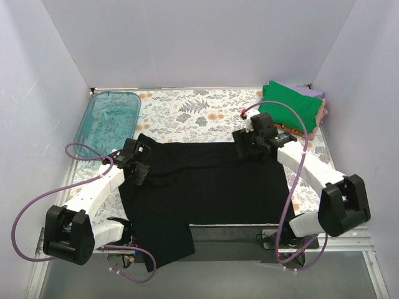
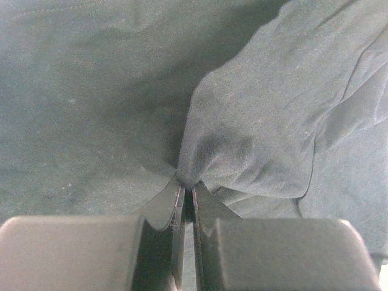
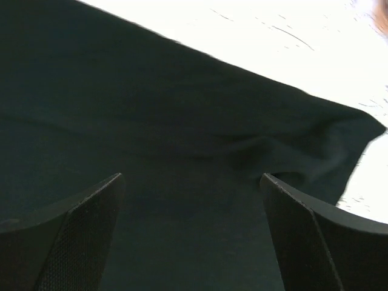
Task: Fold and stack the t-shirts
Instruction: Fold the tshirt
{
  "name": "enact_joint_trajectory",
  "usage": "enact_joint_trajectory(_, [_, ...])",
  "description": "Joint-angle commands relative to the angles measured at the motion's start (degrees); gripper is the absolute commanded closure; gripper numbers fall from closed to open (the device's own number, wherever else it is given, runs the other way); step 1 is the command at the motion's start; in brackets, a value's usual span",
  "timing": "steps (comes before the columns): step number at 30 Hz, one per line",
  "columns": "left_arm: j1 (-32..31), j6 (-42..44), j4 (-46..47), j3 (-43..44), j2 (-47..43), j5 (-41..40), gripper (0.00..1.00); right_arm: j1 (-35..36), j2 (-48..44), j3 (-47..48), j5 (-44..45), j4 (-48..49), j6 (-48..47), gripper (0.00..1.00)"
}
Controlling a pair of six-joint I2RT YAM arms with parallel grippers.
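A large black t-shirt [image 1: 206, 187] lies spread over the middle of the table, its lower left part hanging over the near edge. My left gripper [image 1: 138, 163] is at its upper left corner, shut on a pinched fold of the black cloth [image 2: 242, 145]. My right gripper [image 1: 244, 144] is open just above the shirt's upper right edge [image 3: 200, 139], with nothing between its fingers [image 3: 91, 224]. A folded bright green t-shirt [image 1: 290, 104] tops a stack at the back right, with lilac [image 1: 312, 92], pink and orange edges showing beneath.
A translucent teal plastic tray [image 1: 107, 118] stands at the back left. The table carries a floral cloth [image 1: 193, 112]. White walls close in the left, back and right sides. A metal rail [image 1: 237, 233] runs along the near edge.
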Motion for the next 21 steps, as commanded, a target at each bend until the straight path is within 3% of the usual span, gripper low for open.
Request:
enact_joint_trajectory(1, [-0.16,0.43,0.1,2.14,-0.45,-1.61,1.0,5.03,-3.97,-3.27,9.53,-0.66,6.12,0.02])
enact_joint_trajectory(5, [-0.07,0.87,0.53,1.35,-0.71,-1.78,1.0,4.6,-7.57,-8.89,17.12,-3.56,14.55,0.02])
enact_joint_trajectory(7, [-0.07,0.61,0.01,0.57,-0.54,-2.22,1.0,2.32,-9.42,-11.1,16.61,-3.56,15.53,0.02])
enact_joint_trajectory(10, [0.02,0.52,0.18,-1.1,-0.8,-2.14,1.0,-1.37,-9.52,-13.74,14.67,-2.95,14.57,0.08])
enact_joint_trajectory(11, [0.02,0.43,0.36,-1.63,-0.97,-2.14,1.0,-1.99,-9.17,-14.18,14.24,-1.81,14.13,0.16])
enact_joint_trajectory(12, [-0.07,0.43,0.62,-2.07,-0.97,-2.05,1.0,-3.13,-8.55,-14.71,13.71,-0.85,13.61,0.18])
enact_joint_trajectory(21, [0.11,0.43,2.11,-3.48,0.78,-1.52,1.0,-7.79,0.32,-12.08,10.8,8.47,10.44,0.27])
